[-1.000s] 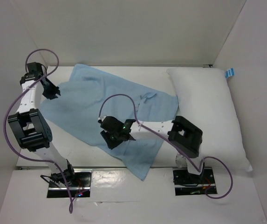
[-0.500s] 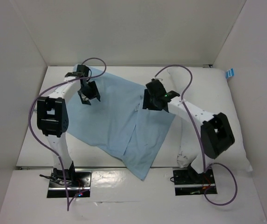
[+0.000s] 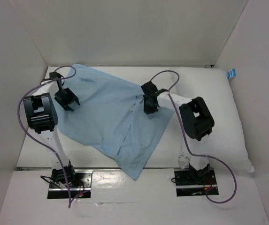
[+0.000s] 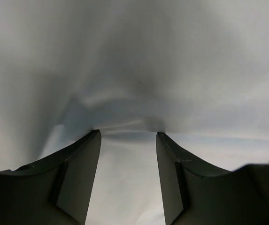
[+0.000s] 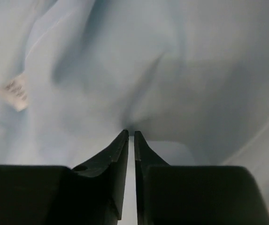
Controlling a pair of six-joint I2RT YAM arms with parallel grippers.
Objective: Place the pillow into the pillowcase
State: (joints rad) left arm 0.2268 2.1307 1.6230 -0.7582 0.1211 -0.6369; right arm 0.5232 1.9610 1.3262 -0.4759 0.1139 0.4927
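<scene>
Your right hand (image 5: pixel 129 135) is pressed almost together on a pucker of the pillowcase (image 5: pixel 195 70) — the light blue cloth gathers into creases right at the fingertips, so it is pinching a thin fold. A little to the left in the wrist view, a small white label (image 5: pixel 14 91) sits on the cloth; its writing is too blurred to read.

Your left hand (image 4: pixel 127 133) is spread, with the fingers well apart and the tips against a pale grey fold. That view is so close and soft that you cannot tell whether any cloth lies between them.

From above, the pillowcase lies across the middle of the table (image 3: pixel 31 145), blue face up, its near corner reaching past the table's front edge. The pillow (image 3: pixel 223 117) lies along the right side, outside the case, its left part hidden behind the right arm (image 3: pixel 195 117). A blue tag (image 3: pixel 231 72) sticks out at its far corner — nothing on it is legible.
</scene>
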